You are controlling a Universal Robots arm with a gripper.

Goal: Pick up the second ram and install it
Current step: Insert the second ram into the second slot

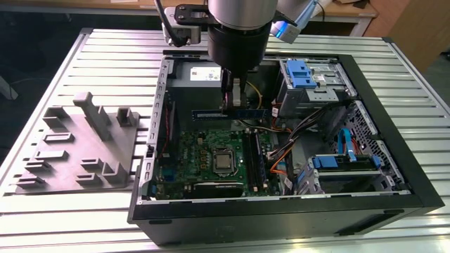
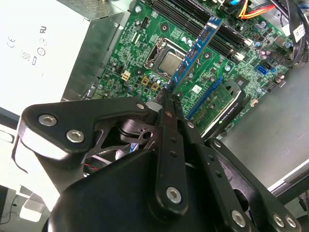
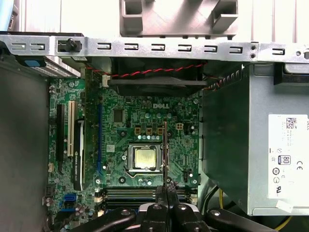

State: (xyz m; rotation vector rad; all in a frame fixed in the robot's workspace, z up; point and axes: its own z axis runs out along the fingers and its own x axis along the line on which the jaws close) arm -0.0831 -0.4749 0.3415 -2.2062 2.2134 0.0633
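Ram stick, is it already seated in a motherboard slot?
No, the fingers hold the ram stick in the air above the motherboard.

Ribbed grey metal bench (image 1: 105, 58). Wooden furniture (image 1: 414, 26) beyond its far edge, the exterior view's right; dark floor (image 1: 35, 47) far left.

Cannot see middle of the second ram (image 1: 252, 112) in exterior view: covered by the gripper (image 1: 233, 108). Cannot make out its chips in first wrist view: seen edge-on. Cannot see memory slots (image 3: 128, 193) whole there: partly behind the gripper. Cannot see power supply (image 3: 227, 145) whole: cut by picture edge.
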